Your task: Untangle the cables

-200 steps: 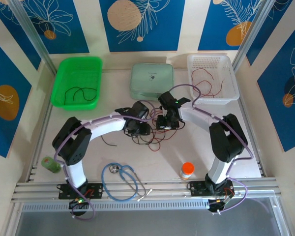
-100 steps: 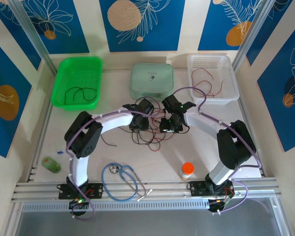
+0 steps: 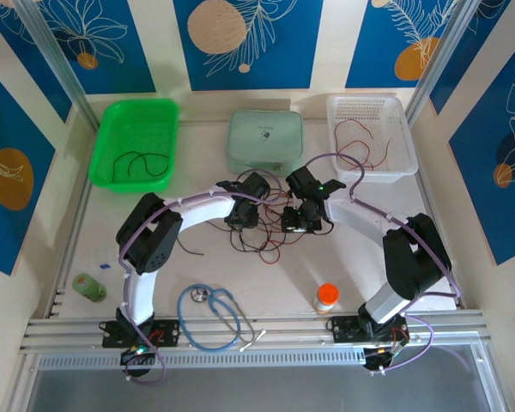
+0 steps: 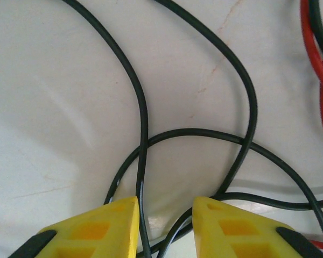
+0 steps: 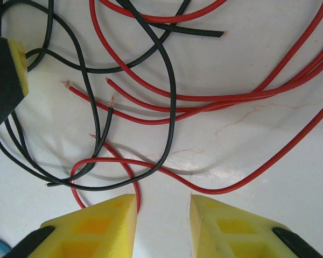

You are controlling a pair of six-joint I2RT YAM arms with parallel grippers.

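With left claw (image 4: 165,204) and right claw (image 5: 162,200) both apart over the cables (image 3: 262,242), crossed strands could be pinched together and the tangle tightened.

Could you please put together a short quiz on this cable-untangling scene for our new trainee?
1. True or false: the green bin holds a red cable.
2. Which thing lies on the table between the two arm bases? A) a stethoscope B) a mug C) scissors
3. Fill in: in the left wrist view, the strand passing through the left claw is ___ in colour.

Key
1. False: the bin's cable is black.
2. A
3. black
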